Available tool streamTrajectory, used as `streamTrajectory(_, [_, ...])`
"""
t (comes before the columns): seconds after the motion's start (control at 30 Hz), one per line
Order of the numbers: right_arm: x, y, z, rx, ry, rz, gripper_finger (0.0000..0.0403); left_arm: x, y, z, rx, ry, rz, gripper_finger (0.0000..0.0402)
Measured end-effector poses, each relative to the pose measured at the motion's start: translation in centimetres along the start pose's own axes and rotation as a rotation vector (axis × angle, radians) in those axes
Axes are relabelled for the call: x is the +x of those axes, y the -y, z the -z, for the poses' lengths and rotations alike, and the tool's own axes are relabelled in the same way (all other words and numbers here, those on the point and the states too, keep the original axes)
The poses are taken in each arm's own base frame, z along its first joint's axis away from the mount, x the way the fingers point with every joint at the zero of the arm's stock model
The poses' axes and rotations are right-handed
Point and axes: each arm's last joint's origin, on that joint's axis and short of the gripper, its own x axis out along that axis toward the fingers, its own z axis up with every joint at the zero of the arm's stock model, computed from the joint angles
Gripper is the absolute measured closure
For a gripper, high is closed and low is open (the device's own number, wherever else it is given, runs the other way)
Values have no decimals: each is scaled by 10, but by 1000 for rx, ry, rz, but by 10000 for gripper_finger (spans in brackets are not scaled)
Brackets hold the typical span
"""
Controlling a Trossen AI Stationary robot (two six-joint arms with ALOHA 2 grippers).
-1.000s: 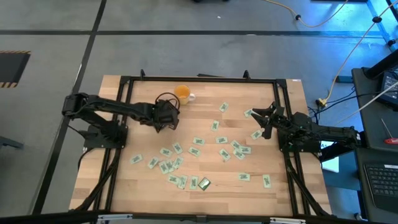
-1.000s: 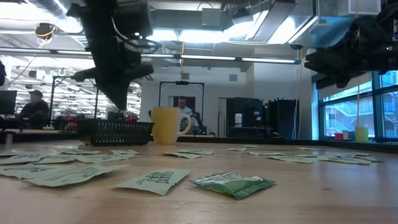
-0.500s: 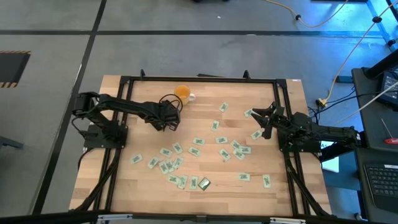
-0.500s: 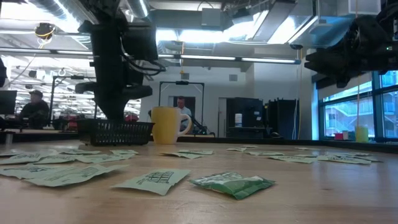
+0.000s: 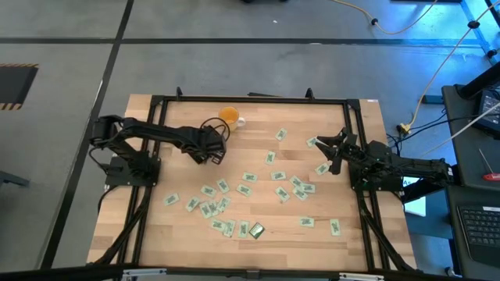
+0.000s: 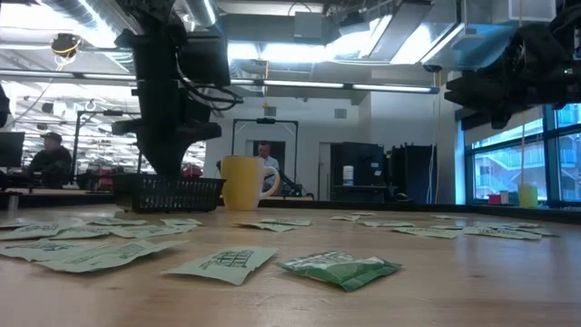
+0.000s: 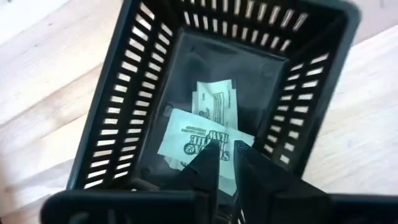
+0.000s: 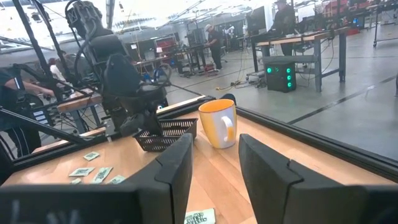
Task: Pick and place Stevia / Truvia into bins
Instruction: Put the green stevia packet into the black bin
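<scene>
Many Stevia sachets (image 5: 247, 190) lie scattered across the table (image 5: 266, 234). At the right edge the right hand (image 5: 329, 148) hangs spread and empty. Farther left, the left hand (image 7: 225, 155) sits in the black tray (image 7: 118, 99), fingers slightly parted above a few sachets (image 7: 199, 140).

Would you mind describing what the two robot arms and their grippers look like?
Both arms are dark, nearly black, and built from slim jointed segments. The left arm carries a looping black cable near its wrist. The left gripper ends in two narrow, tapering dark fingers. The right arm looks bulkier at the wrist, and the right gripper has two broad, flat, dark fingers. No markings are legible.
</scene>
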Motion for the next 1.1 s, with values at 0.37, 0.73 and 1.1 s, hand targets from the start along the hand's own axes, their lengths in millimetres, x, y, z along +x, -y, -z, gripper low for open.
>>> streamTrajectory(0.37, [0,0,0,-1,-3,1,268,-44,5,15,36,90,199,342])
streamTrajectory(0.73, [0,0,0,-1,-3,1,268,-86,56,67,376,248,592,350])
streamTrajectory(1.1, [0,0,0,-1,-4,1,268,-74,73,112,607,182,547,347])
